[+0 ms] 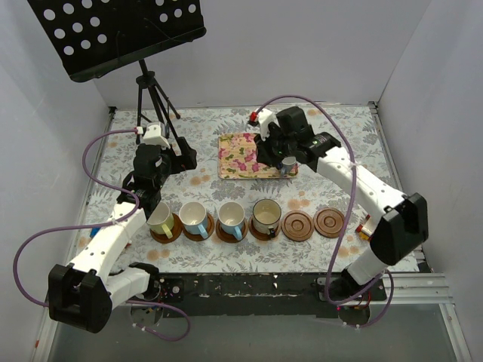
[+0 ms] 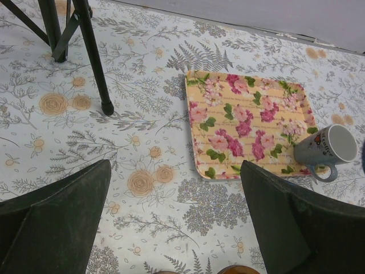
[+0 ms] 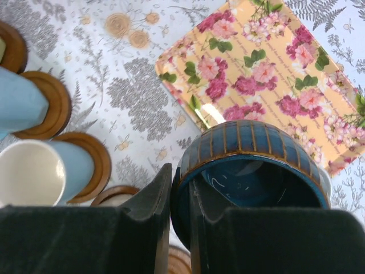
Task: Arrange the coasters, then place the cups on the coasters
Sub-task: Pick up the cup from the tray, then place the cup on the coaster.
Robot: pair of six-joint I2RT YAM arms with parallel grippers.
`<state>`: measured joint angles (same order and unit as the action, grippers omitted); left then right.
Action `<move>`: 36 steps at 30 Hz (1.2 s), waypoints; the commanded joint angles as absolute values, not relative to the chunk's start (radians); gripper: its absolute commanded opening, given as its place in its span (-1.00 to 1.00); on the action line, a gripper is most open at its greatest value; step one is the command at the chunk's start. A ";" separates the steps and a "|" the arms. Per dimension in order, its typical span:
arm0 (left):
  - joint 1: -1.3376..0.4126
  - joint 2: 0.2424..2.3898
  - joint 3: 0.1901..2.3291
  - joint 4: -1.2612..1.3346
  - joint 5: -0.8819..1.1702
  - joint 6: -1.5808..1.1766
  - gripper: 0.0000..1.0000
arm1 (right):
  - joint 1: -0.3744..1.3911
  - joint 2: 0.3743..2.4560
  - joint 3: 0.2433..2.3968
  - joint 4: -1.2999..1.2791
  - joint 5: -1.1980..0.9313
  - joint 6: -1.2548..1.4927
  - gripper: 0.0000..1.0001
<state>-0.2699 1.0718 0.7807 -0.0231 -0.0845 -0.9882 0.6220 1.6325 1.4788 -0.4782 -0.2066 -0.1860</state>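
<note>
At the far left a black music stand (image 1: 121,34) stood on its tripod on the floral-clothed table (image 1: 355,143). Just in front of the tripod, the left gripper (image 2: 175,165) hovered over the cloth with its jaws spread wide and nothing between them. Along the near part of the table ran a row of six coasters (image 1: 329,222). The first four from the left each carried a mug: a pale yellow-green mug (image 1: 160,217), a light blue mug (image 1: 194,217), a second light blue mug (image 1: 231,216) and a cream mug (image 1: 266,216) with a dark rim. The two coasters at the right end lay bare. Behind the row, near the middle of the table, lay the floral tray (image 1: 234,158). Over its right end the right gripper (image 3: 179,182) was clamped on the dark blue mug (image 3: 251,142), one finger inside the rim and the other outside the wall. The small grey-blue mug (image 2: 325,145) sat at the tray's near right corner. Whether it rested on the tray or just off its edge could not be told.
</note>
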 commanded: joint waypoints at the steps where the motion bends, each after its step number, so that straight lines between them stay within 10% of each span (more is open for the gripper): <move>1: -0.265 1.052 0.804 -0.023 -0.072 -0.989 0.96 | 0.621 1.482 1.399 -0.462 -0.235 -0.186 -0.97; 36: -0.265 1.066 0.802 -0.023 -0.075 -0.988 0.96 | 0.611 0.985 0.762 -0.459 -0.006 0.144 -0.97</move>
